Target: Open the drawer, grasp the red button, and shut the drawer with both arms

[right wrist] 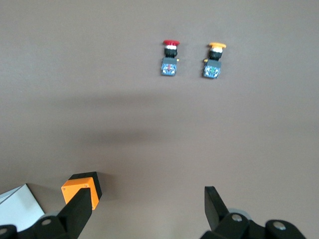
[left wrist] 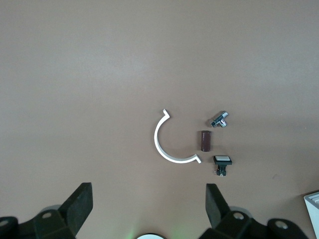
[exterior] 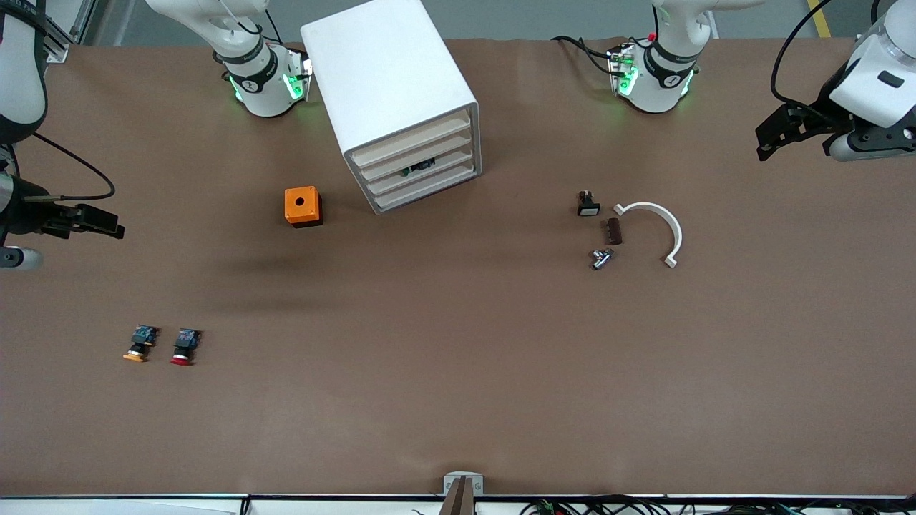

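The right pincer (exterior: 107, 223) hangs over the tabletop (exterior: 458, 400) at the right arm's end, its fingers (right wrist: 79, 209) spread wide and holding nothing; this arm is moving. Nearer the front camera than that pincer, the button (exterior: 184, 347) with the red cap lies on the tabletop, cap toward the camera, just beside the like button with an orange-yellow cap (exterior: 139, 344), which sits closer to the right arm's end. The two are apart, not touching.

Farther from the camera stands an orange cube (exterior: 303, 206) with a round hole on top. Beside it is the white drawer cabinet (exterior: 397, 107), turned at an angle, its drawers all pushed in.

Toward the left arm's end lie a small black switch with a white face (exterior: 588, 204), a dark brown cylinder (exterior: 614, 231), a small metal fitting (exterior: 601, 258), and a white half-ring clip (exterior: 662, 229), all near one another.

The left pincer (exterior: 776, 136) hangs over the tabletop at the left arm's end, fingers (left wrist: 217, 201) spread and empty.
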Motion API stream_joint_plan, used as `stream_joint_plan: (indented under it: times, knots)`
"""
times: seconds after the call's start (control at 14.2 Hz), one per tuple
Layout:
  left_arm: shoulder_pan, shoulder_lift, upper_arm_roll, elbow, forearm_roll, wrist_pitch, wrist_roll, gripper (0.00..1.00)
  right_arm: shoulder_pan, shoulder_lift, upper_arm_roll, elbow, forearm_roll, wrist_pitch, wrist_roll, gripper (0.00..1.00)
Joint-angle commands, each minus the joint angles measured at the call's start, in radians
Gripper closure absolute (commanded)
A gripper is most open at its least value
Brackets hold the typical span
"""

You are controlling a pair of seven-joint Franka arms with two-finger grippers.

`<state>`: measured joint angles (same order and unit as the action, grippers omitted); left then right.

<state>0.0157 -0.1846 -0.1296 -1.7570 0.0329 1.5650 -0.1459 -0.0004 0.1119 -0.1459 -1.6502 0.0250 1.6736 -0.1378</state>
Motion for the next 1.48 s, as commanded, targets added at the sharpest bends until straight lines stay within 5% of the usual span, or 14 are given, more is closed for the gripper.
stream_joint_plan:
  times: [0.0, 0.71, 1.41]
  knots:
    - [0.009, -0.026, 0.001, -0.009, -0.016, -0.009, 0.025, 0.00, -0.003, -0.001, 0.000, 0.038, -0.013, -0.020, -0.011, 0.00]
    - [0.038, -0.019, 0.001, 0.013, -0.014, -0.014, 0.023, 0.00, -0.004, 0.000, -0.001, 0.217, 0.001, -0.181, -0.014, 0.00]
    - [0.056, -0.030, 0.001, 0.001, -0.014, -0.017, 0.023, 0.00, -0.018, -0.086, 0.002, 0.164, 0.006, -0.238, -0.013, 0.00]
